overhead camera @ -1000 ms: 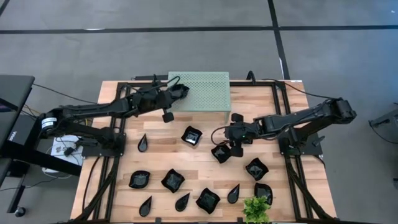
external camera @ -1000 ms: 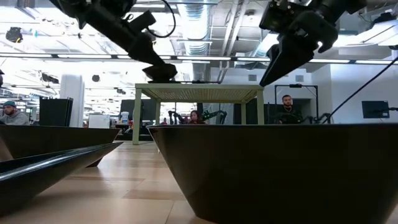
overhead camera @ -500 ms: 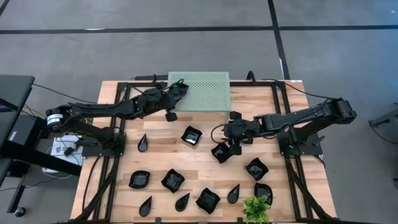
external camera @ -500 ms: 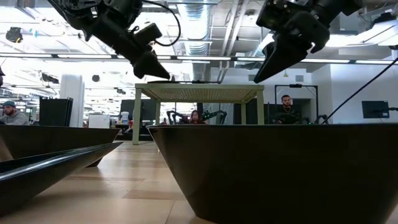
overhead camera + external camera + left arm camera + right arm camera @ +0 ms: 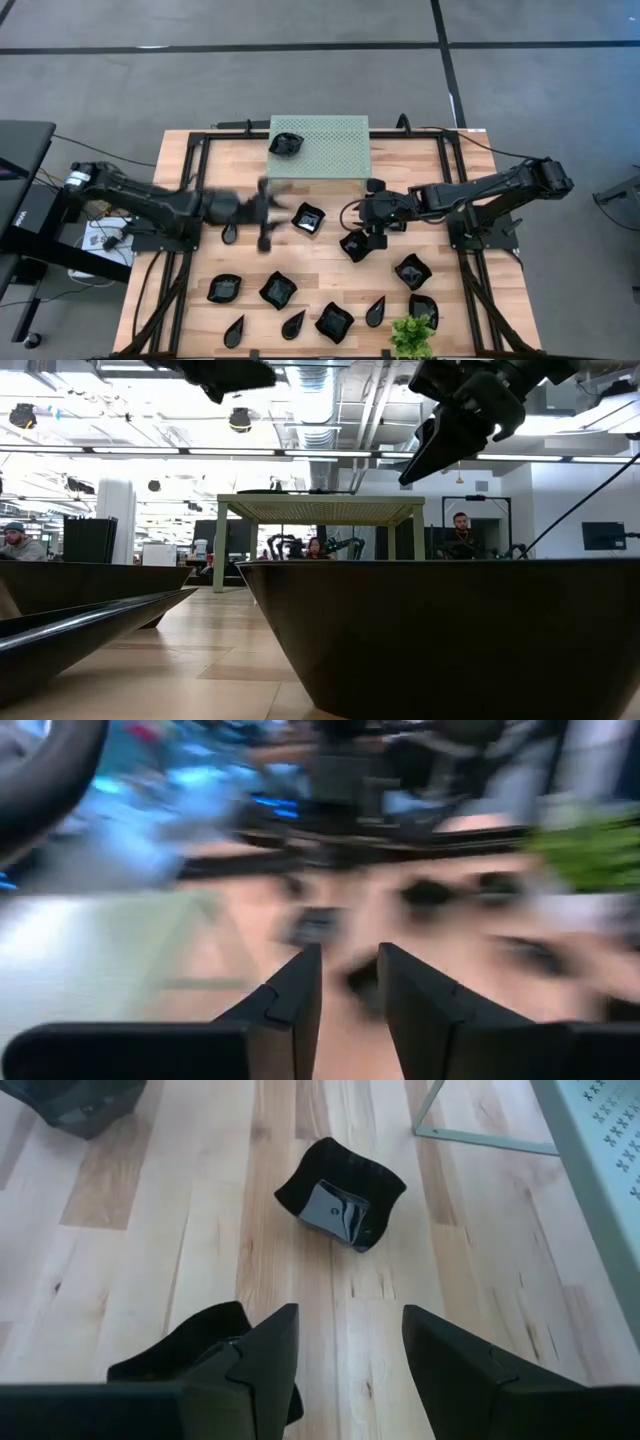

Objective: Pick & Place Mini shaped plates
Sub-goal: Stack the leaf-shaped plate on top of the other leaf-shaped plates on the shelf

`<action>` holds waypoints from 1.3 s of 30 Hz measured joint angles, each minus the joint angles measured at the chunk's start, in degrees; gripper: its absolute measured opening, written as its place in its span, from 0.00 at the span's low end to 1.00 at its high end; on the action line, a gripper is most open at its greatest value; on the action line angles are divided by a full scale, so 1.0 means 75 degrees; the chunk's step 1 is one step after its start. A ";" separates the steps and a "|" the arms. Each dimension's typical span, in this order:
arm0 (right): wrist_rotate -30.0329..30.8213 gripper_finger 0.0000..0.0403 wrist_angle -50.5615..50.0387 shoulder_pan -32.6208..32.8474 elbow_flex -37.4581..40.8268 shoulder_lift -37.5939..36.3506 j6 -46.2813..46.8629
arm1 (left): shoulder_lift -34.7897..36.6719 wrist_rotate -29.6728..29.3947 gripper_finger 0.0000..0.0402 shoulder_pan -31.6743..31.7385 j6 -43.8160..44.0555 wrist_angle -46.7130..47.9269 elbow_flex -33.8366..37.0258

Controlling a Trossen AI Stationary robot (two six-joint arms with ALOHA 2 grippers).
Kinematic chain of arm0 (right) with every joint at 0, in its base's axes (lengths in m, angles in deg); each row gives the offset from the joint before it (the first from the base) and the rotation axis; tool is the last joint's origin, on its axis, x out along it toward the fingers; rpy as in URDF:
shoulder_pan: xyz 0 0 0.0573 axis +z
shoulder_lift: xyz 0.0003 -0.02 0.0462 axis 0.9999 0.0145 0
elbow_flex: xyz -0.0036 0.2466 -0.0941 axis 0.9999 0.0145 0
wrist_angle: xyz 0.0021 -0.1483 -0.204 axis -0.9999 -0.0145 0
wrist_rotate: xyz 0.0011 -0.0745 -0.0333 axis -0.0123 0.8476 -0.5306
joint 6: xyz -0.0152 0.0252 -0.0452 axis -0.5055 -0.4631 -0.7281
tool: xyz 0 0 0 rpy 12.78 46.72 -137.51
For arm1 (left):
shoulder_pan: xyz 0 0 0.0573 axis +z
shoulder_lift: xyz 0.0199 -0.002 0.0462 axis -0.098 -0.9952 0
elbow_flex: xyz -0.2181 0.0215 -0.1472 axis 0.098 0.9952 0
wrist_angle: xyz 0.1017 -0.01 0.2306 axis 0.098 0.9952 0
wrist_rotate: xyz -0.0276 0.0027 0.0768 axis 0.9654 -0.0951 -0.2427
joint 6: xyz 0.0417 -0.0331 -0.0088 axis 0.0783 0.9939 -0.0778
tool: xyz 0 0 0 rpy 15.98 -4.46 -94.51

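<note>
The left arm is raised over the table's [image 5: 400, 205] left side, its gripper [image 5: 264, 212] blurred beside a wavy plate [image 5: 308, 218], fingers [image 5: 290, 995] narrowly parted and empty. One plate [image 5: 285, 144] sits on the green stand [image 5: 335, 150]. The right arm reaches in from the right, its gripper [image 5: 372, 232] partly open above a plate [image 5: 353, 247], gripping nothing. Other plates line the near edge by a plant [image 5: 412, 336].
</note>
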 joint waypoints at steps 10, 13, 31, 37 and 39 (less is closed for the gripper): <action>-0.0004 0.43 0.0133 0.0003 -0.0001 0.0000 0.0020 | -0.1485 -0.1107 0.25 -0.3167 0.4672 0.0274 0.0009; -0.0005 0.43 0.0133 0.0003 -0.0002 0.0000 0.0023 | -0.1790 -0.0943 0.25 -0.3631 0.6118 0.0738 0.0009; -0.0008 0.43 0.0398 -0.0003 0.0000 0.0000 -0.0058 | -0.1864 0.2189 0.25 -0.4401 1.1599 0.5048 0.0000; -0.0005 0.43 0.0401 -0.0003 0.0000 0.0000 -0.0058 | -0.1965 0.1705 0.25 -0.4496 1.1603 0.5177 0.0000; -0.0005 0.43 0.0401 -0.0003 0.0000 0.0000 -0.0058 | -0.2165 0.1764 0.25 -0.4518 1.1602 0.5143 0.0000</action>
